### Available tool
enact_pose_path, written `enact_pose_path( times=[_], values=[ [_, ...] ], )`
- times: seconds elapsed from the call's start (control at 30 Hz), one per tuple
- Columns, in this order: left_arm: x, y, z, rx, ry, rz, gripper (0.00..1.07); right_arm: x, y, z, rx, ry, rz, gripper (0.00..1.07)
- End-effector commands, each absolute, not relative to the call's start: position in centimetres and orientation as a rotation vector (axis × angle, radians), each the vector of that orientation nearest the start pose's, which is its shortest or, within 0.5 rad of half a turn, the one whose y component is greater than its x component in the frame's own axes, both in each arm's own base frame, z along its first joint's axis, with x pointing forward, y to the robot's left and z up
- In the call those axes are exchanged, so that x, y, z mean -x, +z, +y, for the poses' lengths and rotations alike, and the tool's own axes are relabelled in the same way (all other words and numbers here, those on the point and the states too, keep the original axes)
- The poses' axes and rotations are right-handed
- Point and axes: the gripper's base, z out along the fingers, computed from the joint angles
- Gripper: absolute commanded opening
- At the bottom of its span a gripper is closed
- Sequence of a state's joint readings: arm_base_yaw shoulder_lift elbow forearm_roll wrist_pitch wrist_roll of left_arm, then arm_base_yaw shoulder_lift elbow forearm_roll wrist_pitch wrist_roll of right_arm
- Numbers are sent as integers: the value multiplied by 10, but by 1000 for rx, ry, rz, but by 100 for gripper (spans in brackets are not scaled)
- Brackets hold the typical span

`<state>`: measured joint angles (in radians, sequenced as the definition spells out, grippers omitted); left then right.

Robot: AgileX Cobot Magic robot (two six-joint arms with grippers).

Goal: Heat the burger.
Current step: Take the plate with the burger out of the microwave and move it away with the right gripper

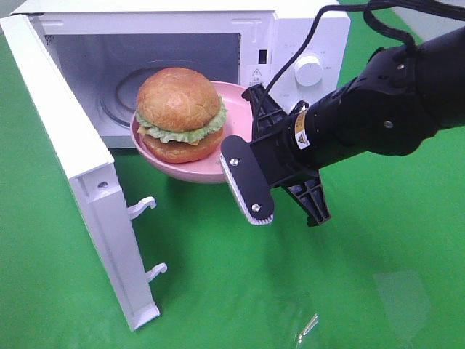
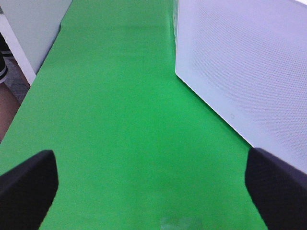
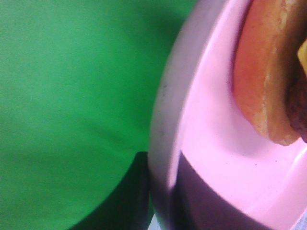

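Pink plate (image 1: 218, 169) with the burger (image 1: 179, 114), gripped by my right fingers (image 1: 247, 182), hangs before the microwave (image 1: 290, 43); my left fingers (image 2: 29, 187) are spread wide.

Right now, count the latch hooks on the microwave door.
2, both on the open door's inner edge: the upper latch hook level with the door's middle, the lower latch hook near its bottom corner. None looks hidden.

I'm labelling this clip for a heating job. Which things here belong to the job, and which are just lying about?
In the job:
- burger
- pink plate under it, gripped at its rim by the right gripper
- microwave, door open

Lying about:
- small clear scrap on the green cloth
- left gripper, open, holding nothing
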<state>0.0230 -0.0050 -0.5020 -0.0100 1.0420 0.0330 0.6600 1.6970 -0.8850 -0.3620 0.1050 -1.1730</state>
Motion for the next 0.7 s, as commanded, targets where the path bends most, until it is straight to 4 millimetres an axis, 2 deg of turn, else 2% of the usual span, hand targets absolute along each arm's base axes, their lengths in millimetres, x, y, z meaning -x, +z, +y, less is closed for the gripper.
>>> enact_pose_path(
  times=[0.03, 0.07, 0.1, 0.27, 0.37, 0.43, 0.6, 0.63, 0.7],
  values=[
    [7, 279, -1, -11, 25, 1997, 98, -266, 199, 197, 2052, -448, 1147, 0],
    [7, 279, -1, -11, 25, 1997, 98, -266, 199, 197, 2052, -448, 1147, 0],
    [7, 279, -1, -11, 25, 1997, 98, -255, 203, 196, 2060, -442, 1127, 0],
    [7, 279, -1, -11, 25, 1997, 98, -235, 205, 194, 2079, -424, 1087, 0],
    [7, 279, -1, -11, 25, 1997, 98, -227, 206, 192, 2091, -419, 1085, 0],
    [7, 279, -1, -11, 25, 1997, 98, -216, 207, 186, 2120, -417, 1088, 0],
    [7, 279, -1, -11, 25, 1997, 98, -208, 209, 178, 2122, -419, 1106, 0],
    [7, 279, -1, -11, 25, 1997, 98, -199, 211, 169, 2117, -417, 1139, 0],
    [7, 279, -1, -11, 25, 1997, 98, -196, 212, 166, 2117, -418, 1149, 0]
  ],
)
